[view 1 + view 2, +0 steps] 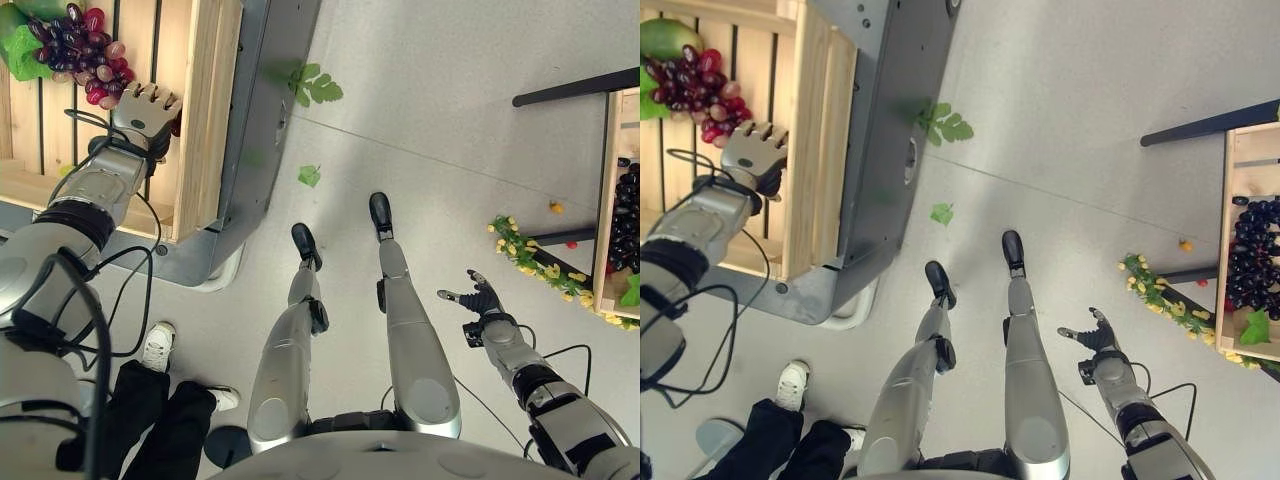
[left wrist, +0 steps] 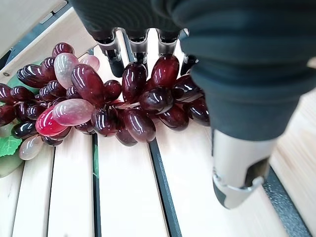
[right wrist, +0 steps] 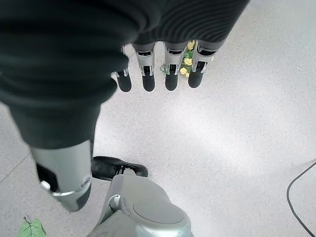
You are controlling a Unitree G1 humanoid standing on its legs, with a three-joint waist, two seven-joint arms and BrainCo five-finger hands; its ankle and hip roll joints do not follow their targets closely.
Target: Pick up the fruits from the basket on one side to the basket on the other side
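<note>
Left hand [image 1: 146, 108] is down in the wooden crate [image 1: 205, 110] on the robot's left, fingers straight-ish and reaching over the near end of the red grape bunch [image 2: 98, 101]; fingertips [image 2: 115, 66] are touching or just above the top grapes, thumb off to one side, nothing curled round anything yet, so it's open and not gripping imo; the bunch lies flat on the crate's slats, w/ a green leaf [image 2: 7, 146] at its far end and a green fruit [image 1: 665, 38] just past it in the corner.

Right hand [image 1: 482, 298] hangs over the bare floor [image 1: 440, 150] on the other side, fingers spread and relaxed, holding nothing, idle.

Progress-wise: the right-side crate [image 1: 1245, 250] already has a dark grape bunch [image 1: 1255, 255] in it plus a leaf, so looks like at least one fruit is across; the red bunch and the green fruit are what's left afaict; current step = closing on the red bunch, not done yet.

The bunch itself: glossy, plastic-looking, mostly dark wine red w/ a few pale pink and bright red ones mixed in; lumpy and loose, prob floppy when lifted. Couple of stray leaves [image 1: 313, 85] and a yellow flower sprig [image 1: 530, 262] on the floor too.
</note>
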